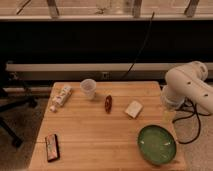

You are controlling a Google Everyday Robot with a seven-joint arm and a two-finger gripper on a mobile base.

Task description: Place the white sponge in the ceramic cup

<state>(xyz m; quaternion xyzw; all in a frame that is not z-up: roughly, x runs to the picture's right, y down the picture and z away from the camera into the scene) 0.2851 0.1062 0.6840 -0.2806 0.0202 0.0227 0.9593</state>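
Red object (108,103) (small) lies between white sponge (133,108) and ceramic cup (88,88); gripper in view.

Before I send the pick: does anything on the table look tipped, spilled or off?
Nothing stands out. The cup stands upright and the sponge lies flat, apart from it. The tool is in sight with the arm at the table's right edge.

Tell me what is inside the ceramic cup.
Nothing shows inside the ceramic cup; its wall hides the bottom. The white sponge lies on the table. The gripper is in view with the arm, far right.
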